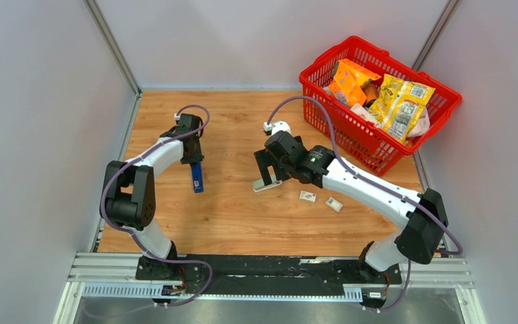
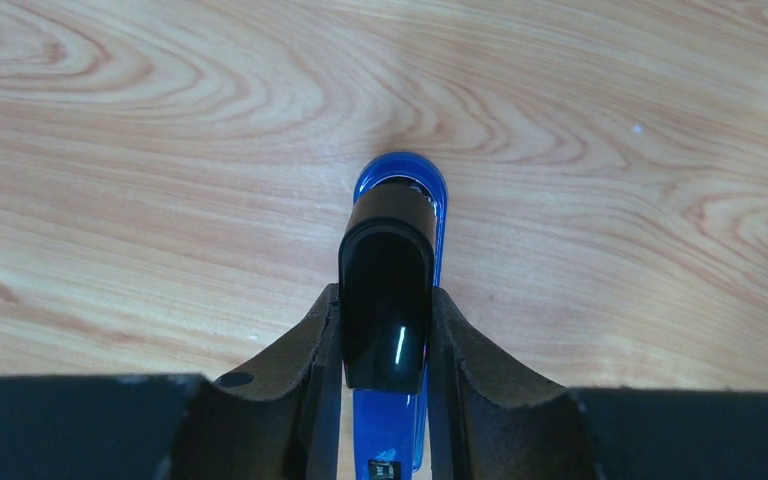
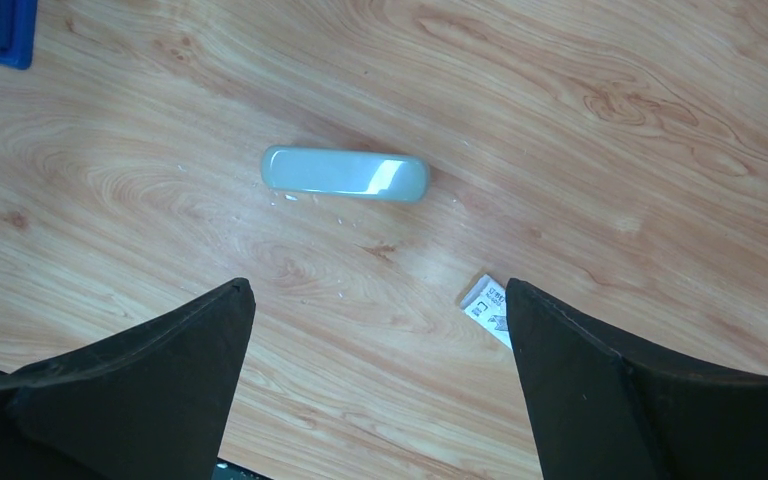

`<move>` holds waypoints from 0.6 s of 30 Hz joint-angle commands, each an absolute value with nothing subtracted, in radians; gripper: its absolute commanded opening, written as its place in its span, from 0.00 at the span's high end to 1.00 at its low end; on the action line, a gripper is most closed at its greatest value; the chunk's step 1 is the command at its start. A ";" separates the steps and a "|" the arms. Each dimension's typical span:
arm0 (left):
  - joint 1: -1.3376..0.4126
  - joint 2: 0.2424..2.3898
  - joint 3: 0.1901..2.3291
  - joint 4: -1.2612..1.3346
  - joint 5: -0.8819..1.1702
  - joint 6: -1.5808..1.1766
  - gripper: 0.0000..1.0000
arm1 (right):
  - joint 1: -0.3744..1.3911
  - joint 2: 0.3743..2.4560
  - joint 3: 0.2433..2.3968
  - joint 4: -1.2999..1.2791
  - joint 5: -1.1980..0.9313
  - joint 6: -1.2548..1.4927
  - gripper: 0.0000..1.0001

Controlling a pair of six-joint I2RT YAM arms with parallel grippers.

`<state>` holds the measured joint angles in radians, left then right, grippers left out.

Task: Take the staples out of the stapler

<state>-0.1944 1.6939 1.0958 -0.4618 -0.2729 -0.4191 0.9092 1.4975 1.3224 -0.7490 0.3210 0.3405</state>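
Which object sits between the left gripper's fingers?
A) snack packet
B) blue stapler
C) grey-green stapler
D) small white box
B: in the left wrist view the left gripper clasps the blue stapler by its sides; the grey-green stapler lies untouched ahead of the open right gripper.

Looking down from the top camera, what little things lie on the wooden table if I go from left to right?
blue stapler → pale grey-green stapler → small white box → second small white box
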 commanded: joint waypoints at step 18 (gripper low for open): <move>-0.310 1.388 1.100 -0.475 0.198 -0.275 1.00 | 0.919 1.284 1.312 -0.786 0.276 0.273 0.00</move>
